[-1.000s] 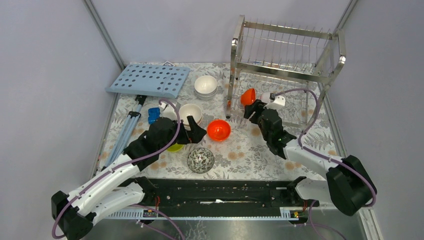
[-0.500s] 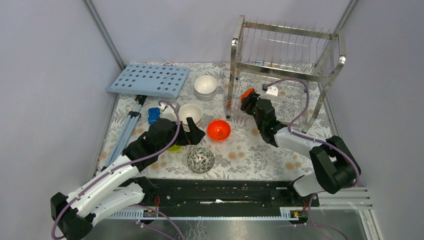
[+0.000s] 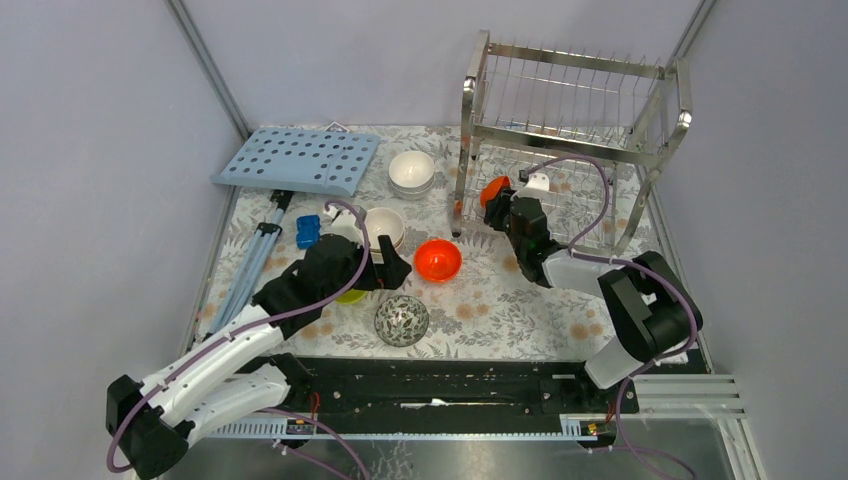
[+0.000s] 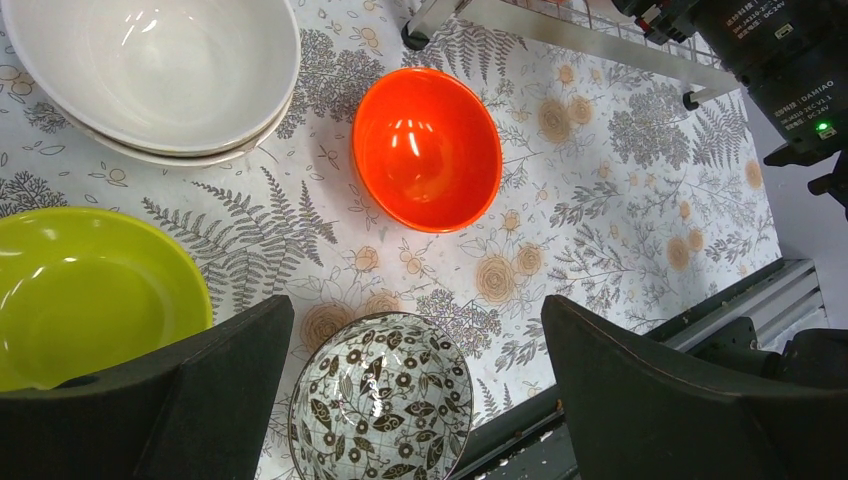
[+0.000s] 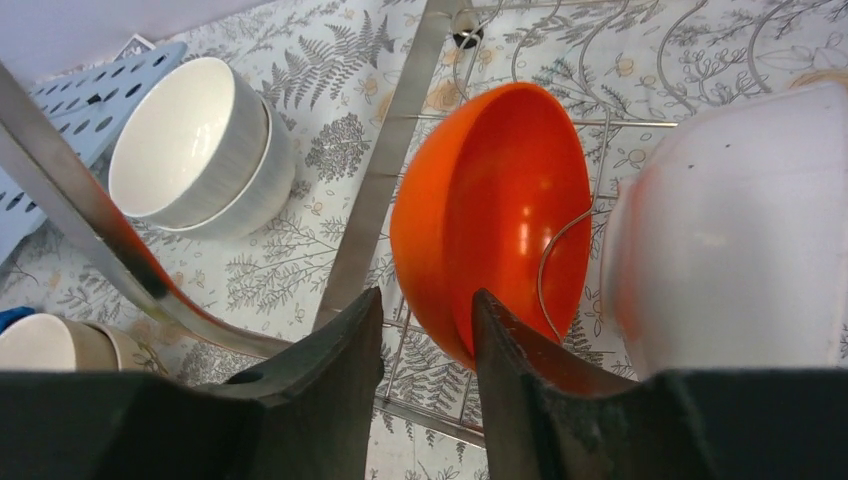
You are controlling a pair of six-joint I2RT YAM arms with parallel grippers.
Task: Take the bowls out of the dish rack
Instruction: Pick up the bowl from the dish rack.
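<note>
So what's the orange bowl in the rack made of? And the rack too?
Orange bowl: maybe plastic or glazed ceramic, hard to tell which. It looks smooth and glossy, with bright light spots. Rack: metal, probably steel, judging by its thin, shiny silver wires and bars.

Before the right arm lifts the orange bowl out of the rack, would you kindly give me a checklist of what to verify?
1. The right tool straddles the rim of the racked orange bowl: ok.
2. Jaws closed on that rim: not ok; a gap shows beside one finger.
3. The white bowl is clear of the fingers: ok, though close alongside.
4. Lift path clear of the dish rack: cannot tell; a wire loop crosses the bowl's mouth.
5. The left tool is open and away from the rack: ok.
6. Bare table for the set-down: ok.
</note>
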